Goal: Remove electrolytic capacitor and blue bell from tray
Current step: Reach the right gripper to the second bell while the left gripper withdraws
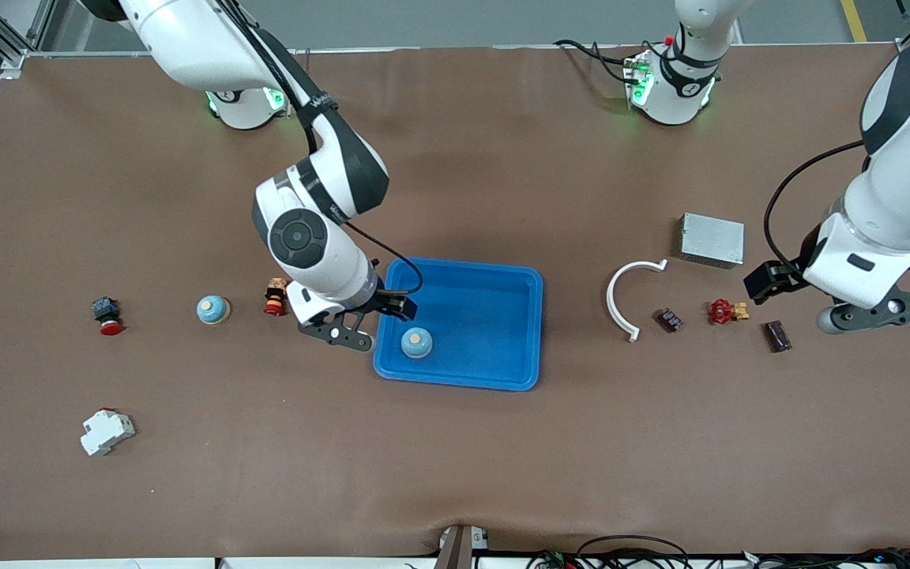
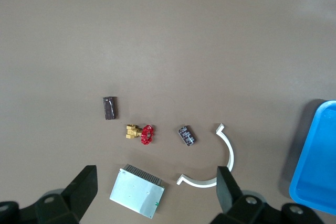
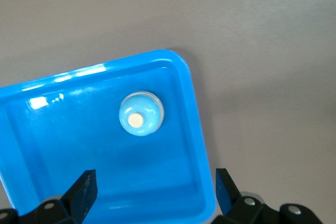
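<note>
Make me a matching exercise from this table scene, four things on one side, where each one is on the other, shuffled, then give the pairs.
Things:
1. pale blue dome-shaped bell with a cream button
2. white curved plastic arc
3. grey ribbed metal box
4. right hand

Places:
A. on the table, beside the small red-handled brass valve
B. over the blue plastic tray's edge, fingers open
C. inside the tray
D. on the table, farther from the front camera than the valve

Pairs: 1-C, 2-A, 3-D, 4-B

Bell [image 1: 416, 342] in tray [image 1: 502, 276] at its nearer corner, second bell [image 1: 212, 309] on table toward right arm's end
</note>
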